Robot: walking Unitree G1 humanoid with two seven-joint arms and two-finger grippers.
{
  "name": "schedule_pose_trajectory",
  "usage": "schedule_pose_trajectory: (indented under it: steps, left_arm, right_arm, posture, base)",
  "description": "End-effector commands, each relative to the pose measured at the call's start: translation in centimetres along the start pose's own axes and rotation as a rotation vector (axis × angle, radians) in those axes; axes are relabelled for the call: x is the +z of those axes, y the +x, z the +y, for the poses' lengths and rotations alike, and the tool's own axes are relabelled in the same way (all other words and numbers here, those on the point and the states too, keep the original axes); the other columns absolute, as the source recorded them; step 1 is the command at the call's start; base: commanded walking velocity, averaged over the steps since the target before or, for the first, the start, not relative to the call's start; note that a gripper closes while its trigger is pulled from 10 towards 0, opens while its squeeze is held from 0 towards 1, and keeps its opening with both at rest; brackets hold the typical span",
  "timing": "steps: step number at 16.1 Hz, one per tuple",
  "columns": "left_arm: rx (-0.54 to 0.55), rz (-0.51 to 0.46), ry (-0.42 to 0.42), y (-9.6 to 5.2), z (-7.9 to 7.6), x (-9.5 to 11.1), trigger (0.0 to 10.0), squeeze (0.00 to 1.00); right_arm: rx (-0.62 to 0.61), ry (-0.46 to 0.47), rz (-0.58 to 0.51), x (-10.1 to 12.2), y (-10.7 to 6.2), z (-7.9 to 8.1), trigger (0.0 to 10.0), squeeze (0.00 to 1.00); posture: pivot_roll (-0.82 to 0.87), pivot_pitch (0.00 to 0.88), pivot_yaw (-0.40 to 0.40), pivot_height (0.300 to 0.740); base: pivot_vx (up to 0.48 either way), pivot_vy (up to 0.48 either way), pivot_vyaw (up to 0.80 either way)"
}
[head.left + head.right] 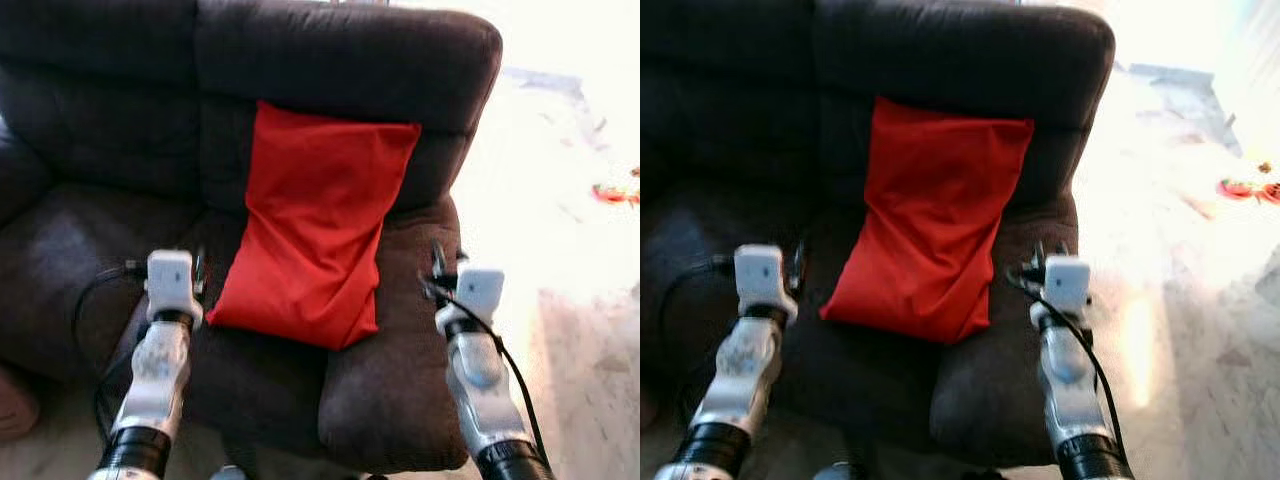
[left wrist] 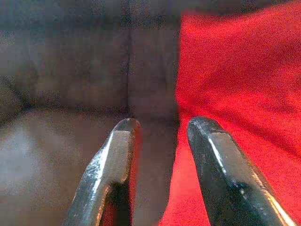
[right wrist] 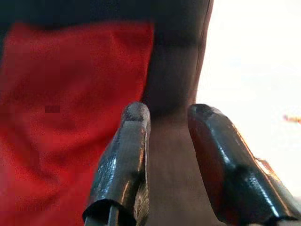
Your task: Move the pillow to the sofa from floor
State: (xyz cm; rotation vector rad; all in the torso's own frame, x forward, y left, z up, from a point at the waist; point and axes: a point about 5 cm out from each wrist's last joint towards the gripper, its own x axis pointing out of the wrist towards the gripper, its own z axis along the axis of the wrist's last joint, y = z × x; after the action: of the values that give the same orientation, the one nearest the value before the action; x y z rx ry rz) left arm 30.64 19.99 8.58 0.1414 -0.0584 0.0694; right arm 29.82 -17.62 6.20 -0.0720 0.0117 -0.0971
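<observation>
Two grippers: both hover low over the front of the sofa with nothing in either grasp, one on each side of the pillow.
Left gripper (image 2: 157, 136): at about 8 o'clock of the pillow, just beside its lower corner; the wrist view shows the two black fingers parted by a narrow gap with nothing between them, only dark upholstery and a strip of red beyond.
Right gripper (image 3: 167, 127): at about 4 o'clock of the pillow, over the sofa's right armrest; fingers likewise slightly apart and empty, with the sofa's end and bright floor ahead.
Arms: silver, jointed, with white wrist blocks and loose black cables trailing.
Pillow (image 1: 318, 225): lies on the seat and leans up against the backrest, top edge at 12 o'clock, tilted a little so the lower end drifts to 7 o'clock.
Pillow material: bright red cloth, soft and slack, a long rectangle with gentle creases and a rumpled lower end.
Sofa (image 1: 100, 130): dark brown-grey, plush and matte, fat rounded cushions with deep seams.
Floor (image 1: 540, 200): pale, glossy, washed out by light at 2 o'clock.
Step in hand: placement looks finished; the pillow is already off the floor.
Next move: likely only a clean retreat of both arms, without snagging the fabric.
</observation>
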Motion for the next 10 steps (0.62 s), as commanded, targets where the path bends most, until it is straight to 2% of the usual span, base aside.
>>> schedule_pose_trajectory:
  steps: [1,2,5,8,10]
  left_arm:
    - [-0.012,0.085,0.011,-0.6,0.3,-1.8,10.0,0.0]
    - [-0.006,0.237,0.032,-2.2,0.9,-5.1,10.0,0.0]
    - [0.005,0.384,0.038,-4.3,1.5,-7.9,10.0,0.0]
    - [-0.031,0.581,0.074,-7.6,1.7,-11.4,10.0,0.0]
    - [-0.065,0.685,0.107,-9.3,1.5,-12.9,10.0,0.0]
  right_arm:
    - [0.01,0.018,0.1,-2.1,-0.7,-0.5,10.0,0.0]
    - [0.015,-0.011,0.216,-4.7,-1.9,-0.9,10.0,0.0]
    - [0.013,-0.031,0.375,-7.8,-4.1,-1.8,10.0,0.0]
    - [0.001,-0.069,0.553,-10.8,-6.6,-3.2,10.0,0.0]
    - [0.012,-0.093,0.629,-11.8,-7.7,-3.4,10.0,0.0]
  posture:
    - [0.09,0.046,-0.058,0.74]
    - [0.08,0.038,-0.056,0.74]
    - [0.09,0.033,-0.058,0.74]
    - [0.09,0.017,-0.06,0.74]
    - [0.09,0.009,-0.062,0.74]
  base:
    - [0.0,0.0,0.0]
    - [0.0,0.0,0.0]
    - [0.0,0.0,0.0]
    - [0.0,0.0,0.0]
    - [0.0,0.0,0.0]
